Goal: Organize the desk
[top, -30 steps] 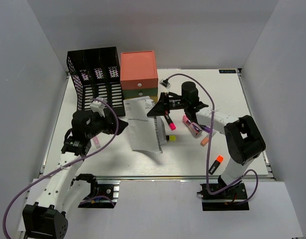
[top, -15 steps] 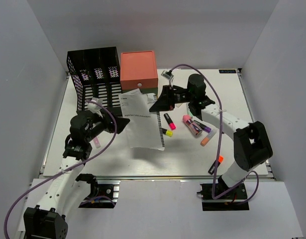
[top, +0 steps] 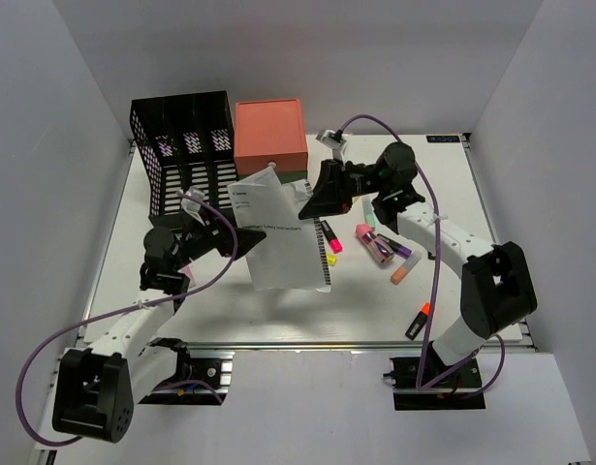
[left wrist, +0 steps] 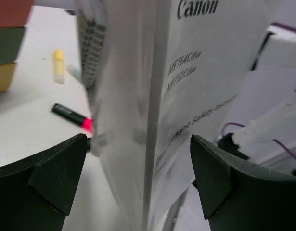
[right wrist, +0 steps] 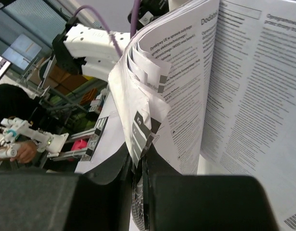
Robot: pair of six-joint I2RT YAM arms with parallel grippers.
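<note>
View from above the arm bases. The desk (top: pixel 365 310) is a flat white rectangular top edged in aluminium rail, filling the floor of the white-walled enclosure. Its long axis runs left to right, parallel to the row of arm bases, and its short axis runs away from them.

Near the near-right corner lies an orange highlighter (top: pixel 420 321). Right of centre is a loose cluster of highlighters (top: pixel 380 244) in pink, purple, peach and yellow.

At centre, the right gripper (top: pixel 312 201) pinches the upper page corner of a white Canon booklet (top: pixel 283 242) and holds it hanging above the surface. The left gripper (top: pixel 225 235) has its jaws spread wide, with the booklet's edge standing between them, unclamped.

Along the far edge, a black mesh file rack (top: pixel 186 155) stands at the far-left corner, with a coral-topped drawer unit (top: pixel 270 136) just beside it.

Compared with a second ago, the desk is unmoved. The booklet has been raised, and the left gripper has closed in on it.
</note>
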